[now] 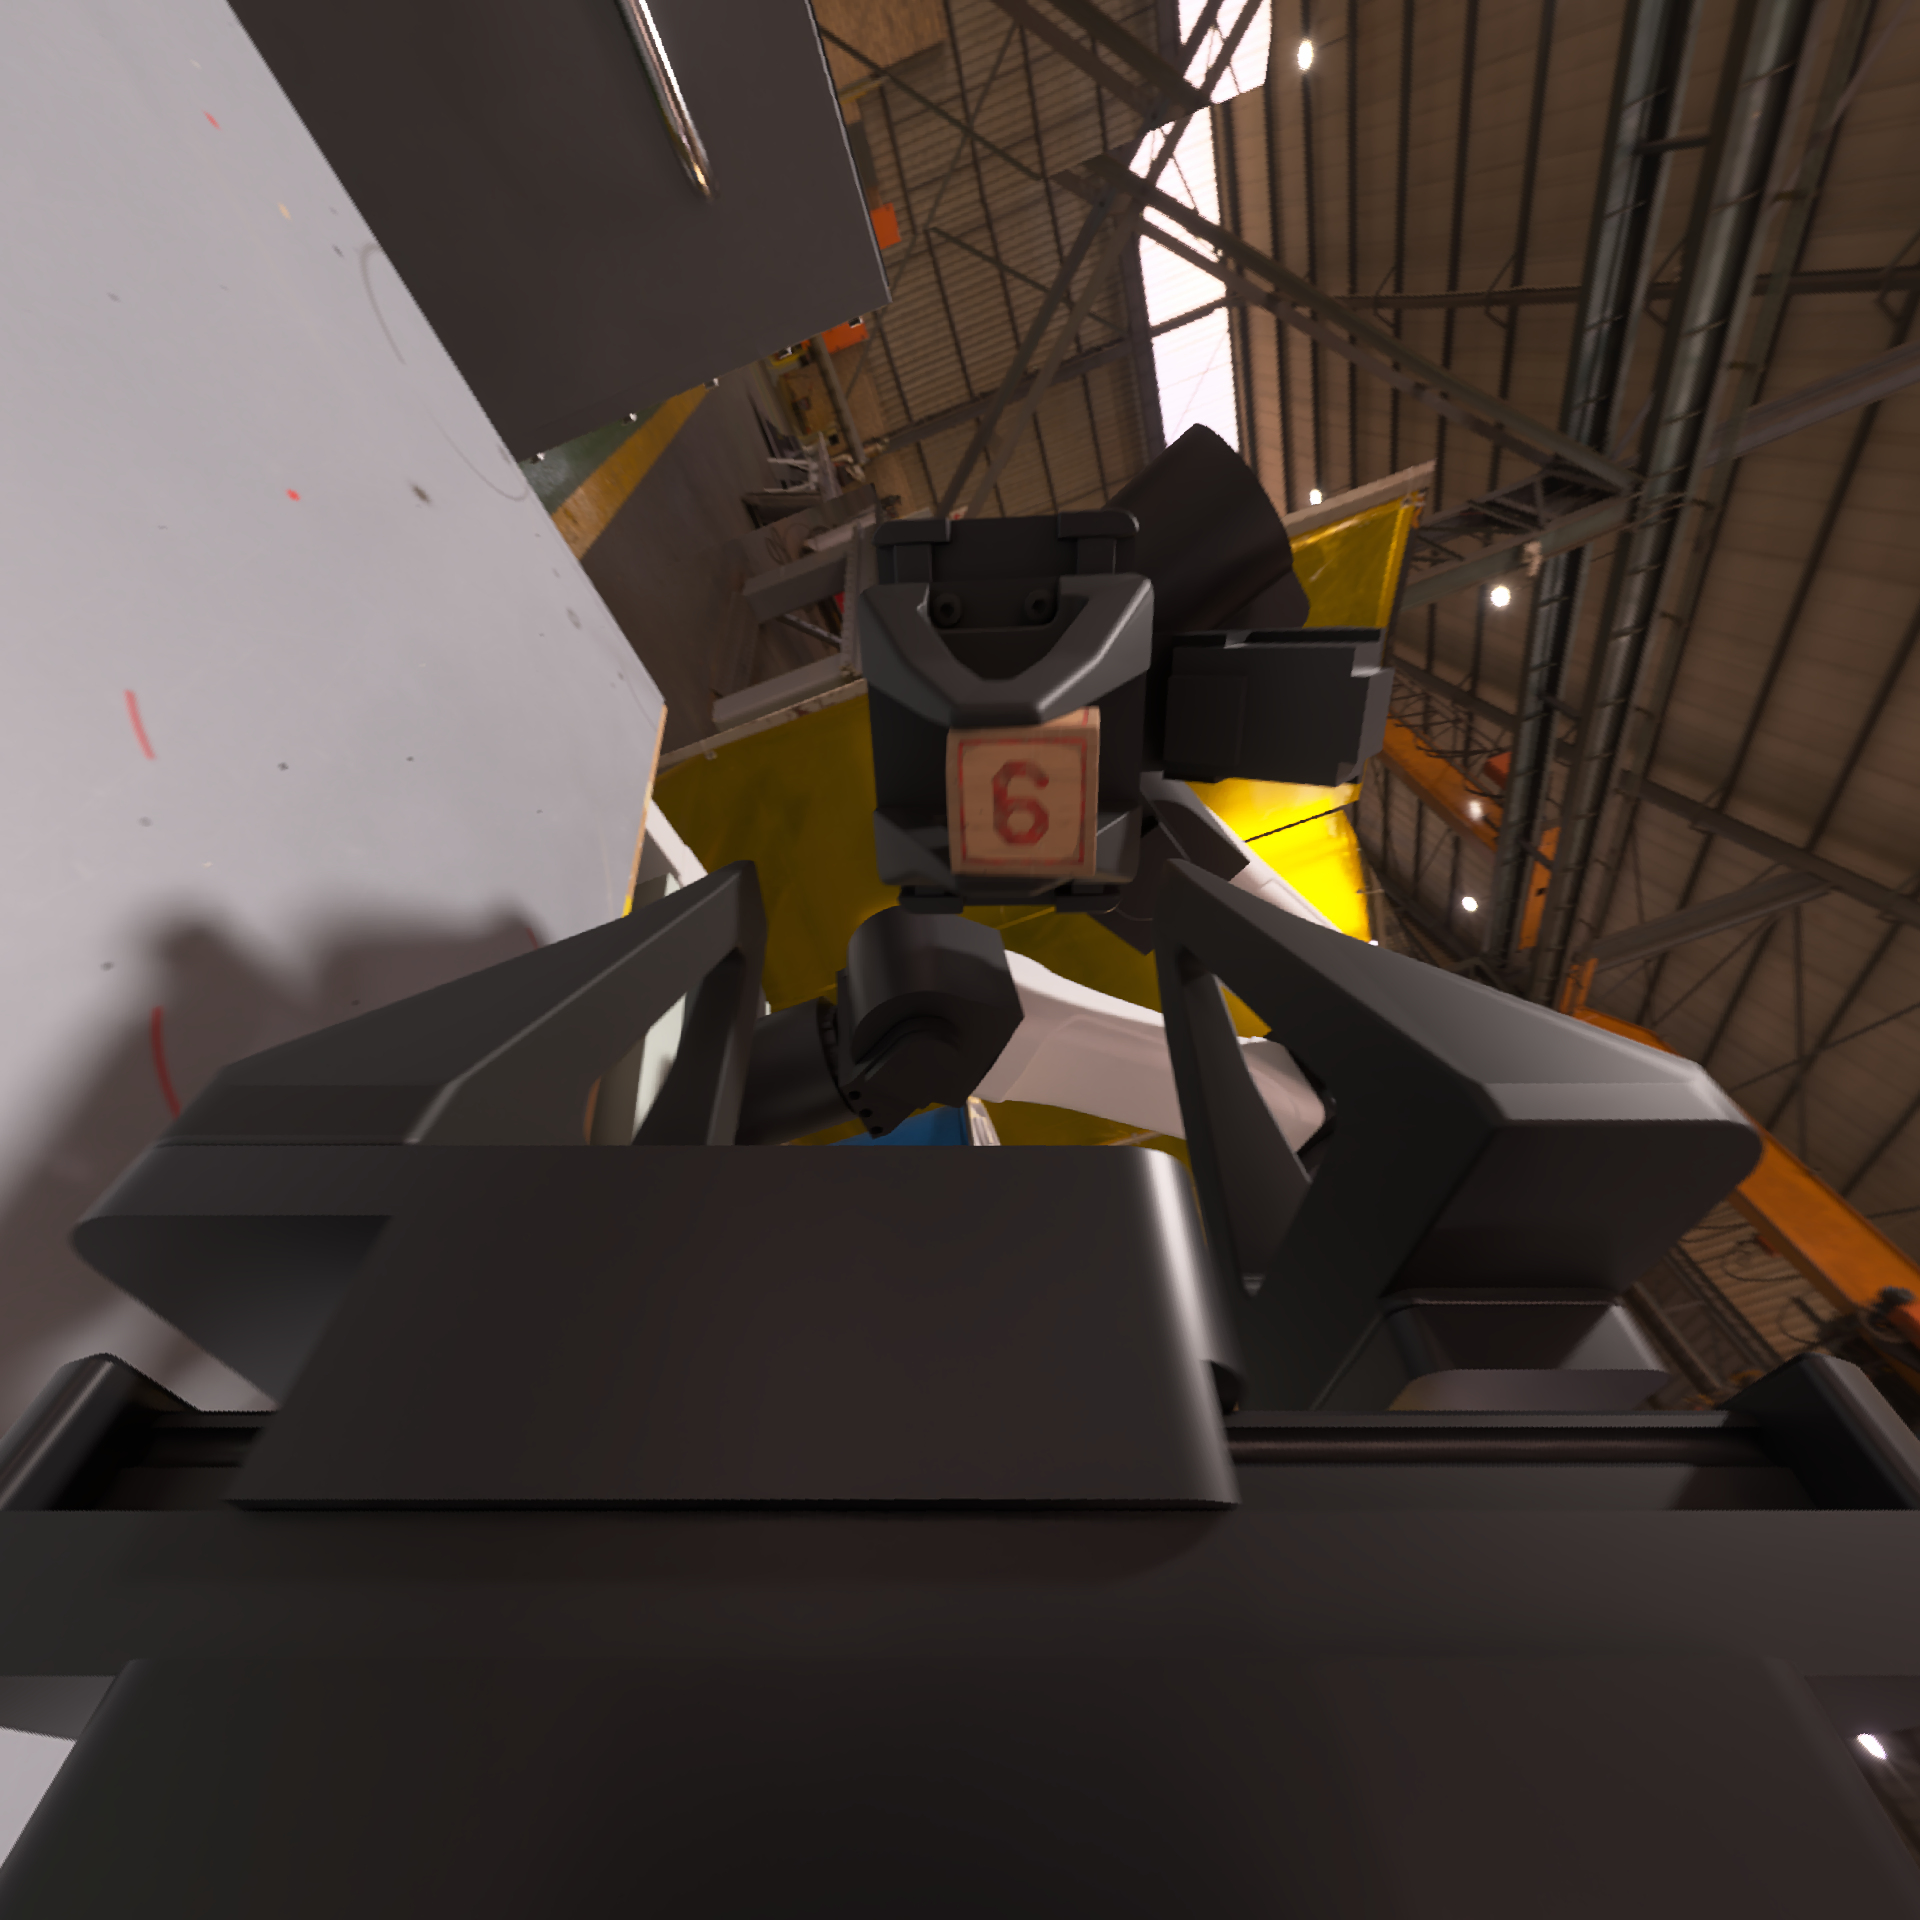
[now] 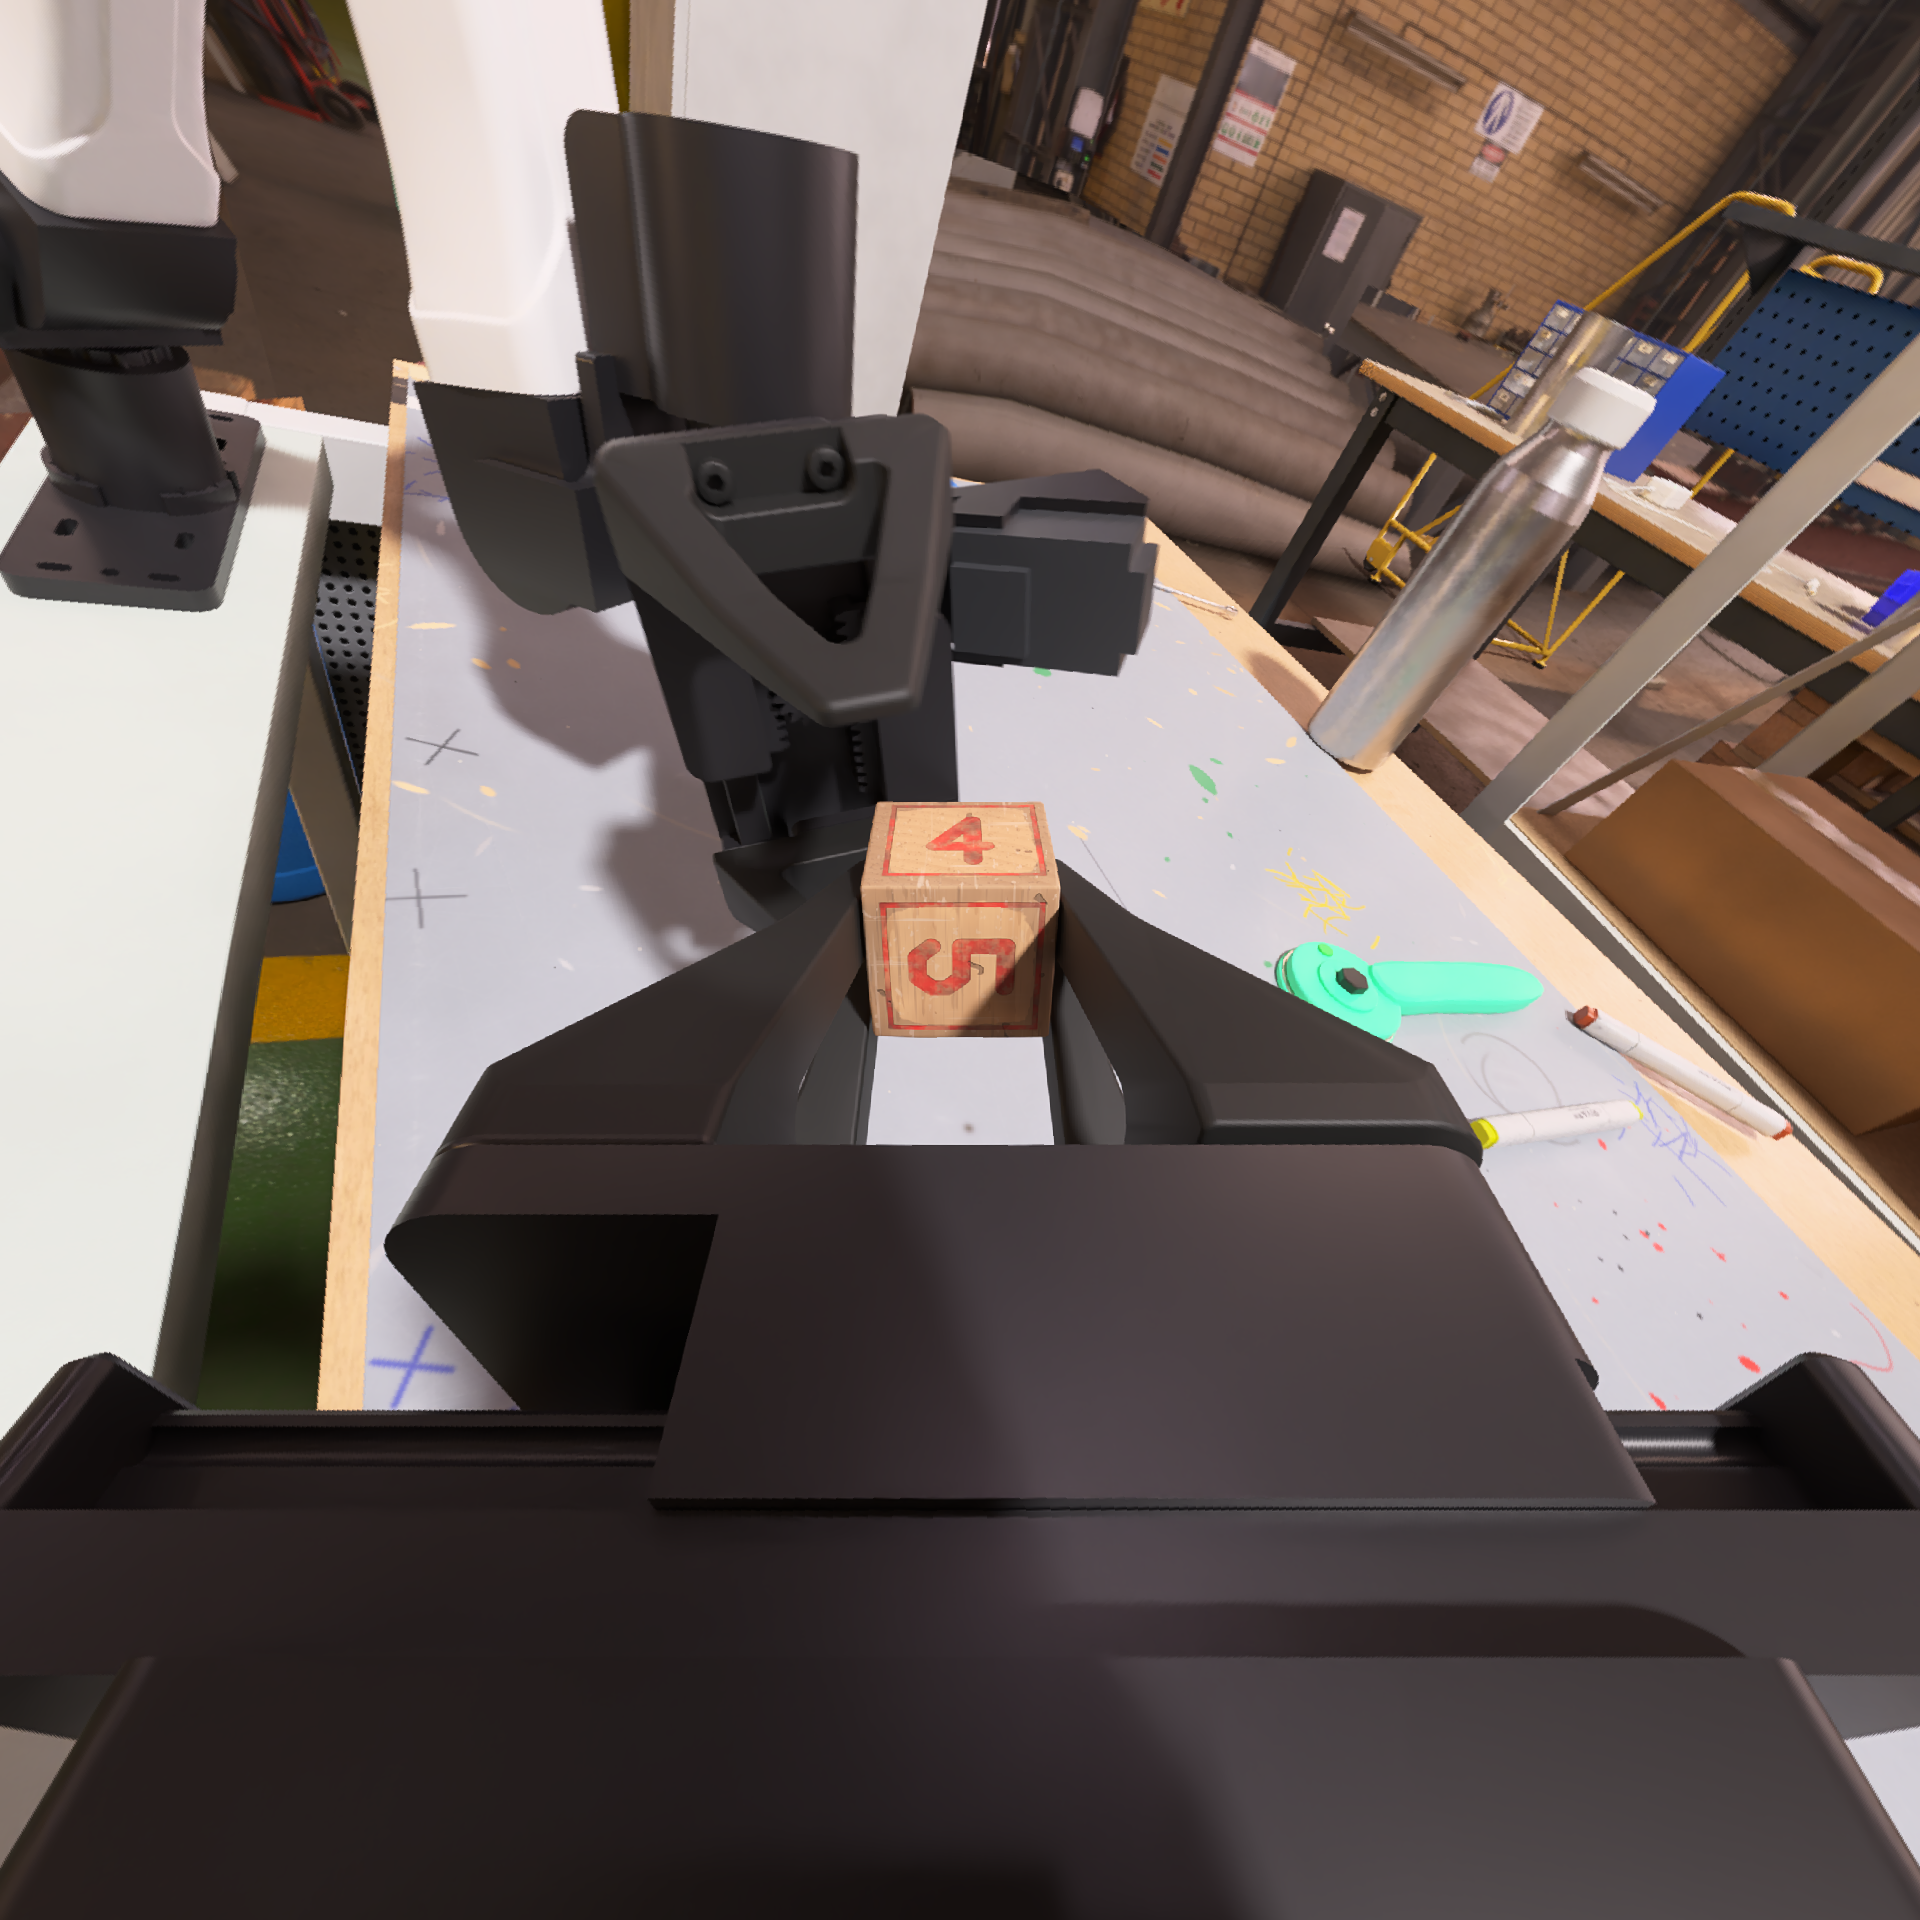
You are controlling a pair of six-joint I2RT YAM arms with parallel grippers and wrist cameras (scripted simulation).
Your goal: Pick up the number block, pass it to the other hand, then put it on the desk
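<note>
The number block (image 2: 961, 966) is a small wooden cube with red numerals on its faces. My right gripper (image 2: 961, 914) is shut on it, one finger on each side, and holds it above the grey desk (image 2: 1143, 790). My left gripper (image 1: 956, 904) is open wide and empty, facing the block (image 1: 1023, 800) with its fingertips a little short of it. In the left wrist view the right gripper (image 1: 1013, 774) clamps the block from above and below. In the right wrist view the left gripper (image 2: 821, 790) shows just behind the block, jaws apart.
A metal bottle (image 2: 1455, 582) stands at the desk's far right edge. A green handled tool (image 2: 1413, 987) and two markers (image 2: 1558, 1122) (image 2: 1683, 1070) lie to the right. An arm base (image 2: 125, 468) stands on a white platform at left.
</note>
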